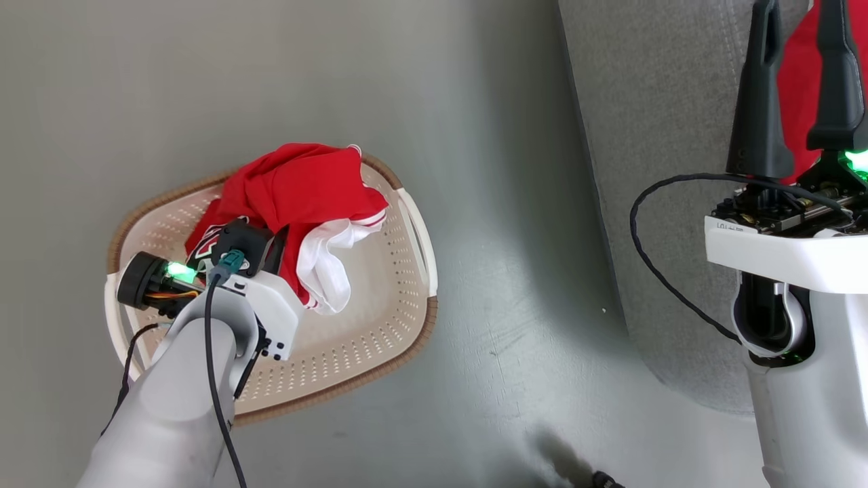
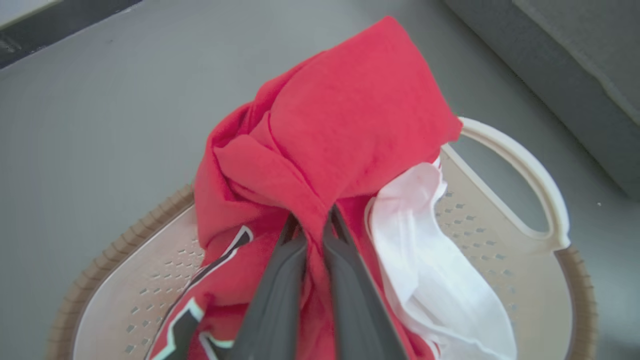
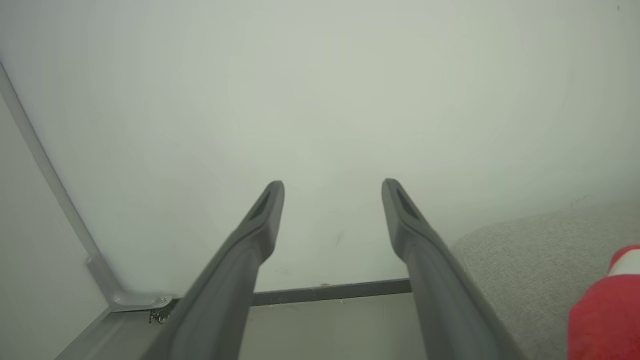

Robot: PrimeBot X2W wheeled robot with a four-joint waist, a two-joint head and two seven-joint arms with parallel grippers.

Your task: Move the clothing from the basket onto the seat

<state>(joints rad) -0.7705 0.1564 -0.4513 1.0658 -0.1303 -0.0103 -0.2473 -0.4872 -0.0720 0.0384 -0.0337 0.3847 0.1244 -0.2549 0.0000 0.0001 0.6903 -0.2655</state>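
The left claw [image 2: 312,220] is pinched on a fold of the red clothing [image 2: 340,115], bunched up over the basket [image 2: 125,242]. The right claw [image 3: 332,187] stands wide and empty by the seat [image 1: 651,135], where another red garment [image 1: 797,74] lies.

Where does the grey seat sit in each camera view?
Head view: seat along the right side, from the top edge downward.
Left wrist view: seat in the top right corner, beyond the basket.
Right wrist view: seat at lower right.
Shared landmark: the red garment lying on it, in head and right wrist views.
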